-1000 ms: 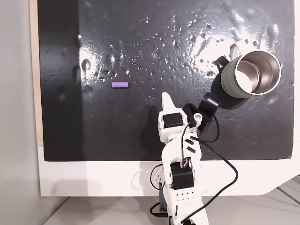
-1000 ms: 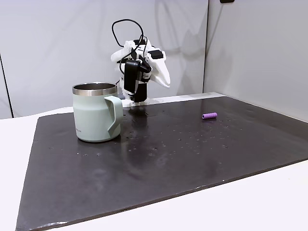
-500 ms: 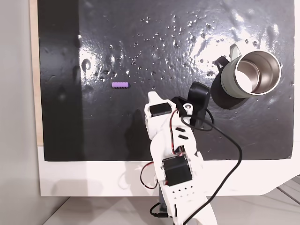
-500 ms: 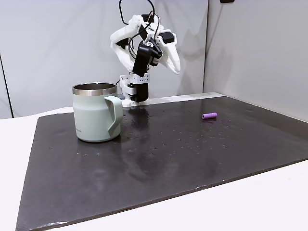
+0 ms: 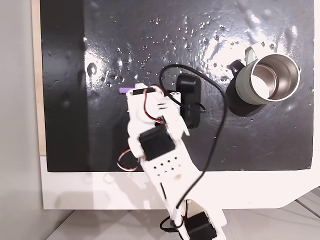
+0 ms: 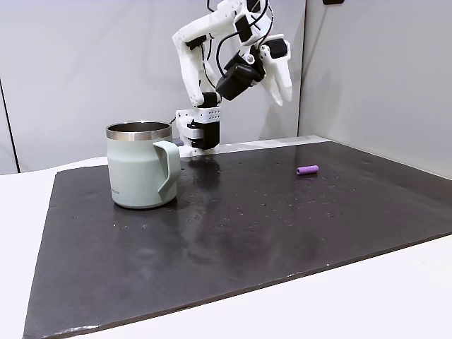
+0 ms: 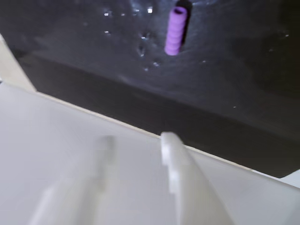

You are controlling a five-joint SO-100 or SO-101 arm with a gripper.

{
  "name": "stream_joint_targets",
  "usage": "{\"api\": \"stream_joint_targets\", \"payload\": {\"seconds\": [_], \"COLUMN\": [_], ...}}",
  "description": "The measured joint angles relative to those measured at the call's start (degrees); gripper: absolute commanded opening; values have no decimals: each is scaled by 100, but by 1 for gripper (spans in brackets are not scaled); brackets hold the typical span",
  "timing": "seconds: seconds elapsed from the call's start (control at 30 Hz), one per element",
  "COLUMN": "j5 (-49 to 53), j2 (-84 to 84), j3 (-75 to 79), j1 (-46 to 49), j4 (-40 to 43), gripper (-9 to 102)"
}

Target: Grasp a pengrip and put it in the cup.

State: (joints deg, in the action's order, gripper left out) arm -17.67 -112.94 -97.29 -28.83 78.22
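The pengrip (image 6: 307,170) is a small light-purple ribbed cylinder lying on the black mat (image 6: 282,226). In a fixed view from above its left end (image 5: 123,90) pokes out beside my gripper's tip (image 5: 134,90). The wrist view has it at the top (image 7: 176,30), ahead of a blurred white finger (image 7: 176,161). My gripper (image 6: 284,97) hangs high above the mat, up and left of the pengrip, pointing down, with a small gap between its fingers and nothing held. The sage-green cup (image 6: 140,168) stands upright at the mat's other side (image 5: 267,79), steel interior bare.
The mat is glossy and speckled with small droplets. White table (image 5: 100,190) borders it on the arm's side, and a wooden strip (image 5: 35,75) runs along its left edge seen from above. Walls stand close behind the arm's base (image 6: 201,131).
The arm has swung away from the cup's side toward the pengrip, rising and reaching out. The gripper tip now sits over the pengrip's end seen from above. Pengrip and cup have not moved.
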Motion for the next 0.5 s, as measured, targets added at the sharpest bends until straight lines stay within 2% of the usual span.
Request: {"api": "stream_joint_targets", "payload": {"seconds": [0.2, 0.5], "j5": [-316, -835], "j2": [475, 1714], "j3": [9, 721], "j1": [-185, -466], "j4": [26, 35], "gripper": [24, 23]}}
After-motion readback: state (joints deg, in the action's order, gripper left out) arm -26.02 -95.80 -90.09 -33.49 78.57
